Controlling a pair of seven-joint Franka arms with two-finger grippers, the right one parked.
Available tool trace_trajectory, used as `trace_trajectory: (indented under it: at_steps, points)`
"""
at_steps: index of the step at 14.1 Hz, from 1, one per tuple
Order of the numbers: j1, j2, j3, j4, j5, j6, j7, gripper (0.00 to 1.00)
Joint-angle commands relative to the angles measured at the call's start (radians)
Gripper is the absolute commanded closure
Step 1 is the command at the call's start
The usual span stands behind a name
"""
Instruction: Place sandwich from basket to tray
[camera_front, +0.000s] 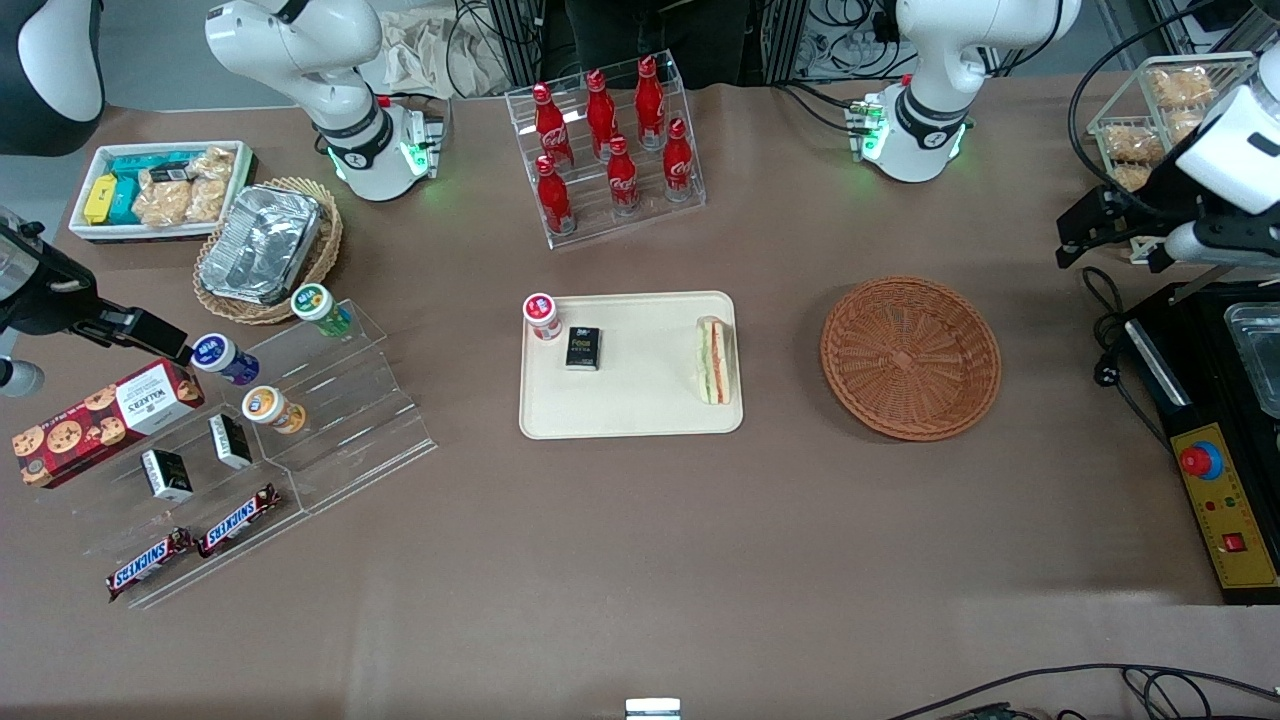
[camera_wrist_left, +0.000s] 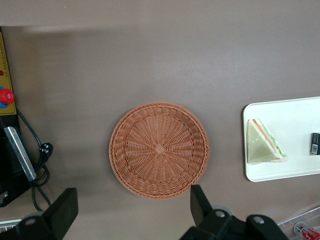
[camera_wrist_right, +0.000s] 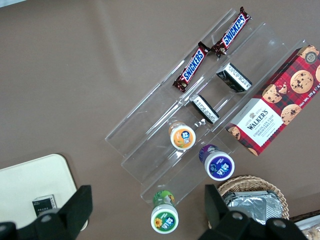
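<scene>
Left gripper (camera_wrist_left: 132, 212) hangs high above the table with fingers spread wide and nothing between them; in the front view it sits at the working arm's end of the table, above the black control box (camera_front: 1215, 420). Directly under the wrist camera lies the basket (camera_wrist_left: 159, 150), round, reddish-brown, with nothing in it. The sandwich (camera_front: 714, 360) is on the tray (camera_front: 630, 410), lying on its side close to the rim at the tray's basket-facing edge, filling layers visible along one edge. Judgement: placement looks complete; what remains is a clean hold or retreat. Risks from here: the sandwich rests close to the rim, so any knock to the tray could tip or slide it over the low edge; a low sweep of the arm could shove the light basket across the cloth. Also on the tray: a small red-capped jar (camera_front: 541, 316) and a black box (camera_front: 583, 348), both well apart from the sandwich. Farther from the front camera stands an acrylic rack of red cola bottles (camera_front: 610, 150). Toward the parked arm's end: a stepped clear display (camera_front: 330, 400) with jars, small boxes and Snickers bars (camera_front: 190, 548), and a Walkers biscuit box (camera_front: 105, 420). Nothing stands between gripper and basket.
</scene>
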Motion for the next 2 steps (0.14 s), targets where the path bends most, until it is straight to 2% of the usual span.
trace_trajectory:
  at_steps: [1,2]
  points:
    - [-0.004,0.083,0.002,0.099,-0.011,-0.023,-0.002,0.0]
    - [-0.004,0.084,0.002,0.099,-0.011,-0.023,0.0,0.0]
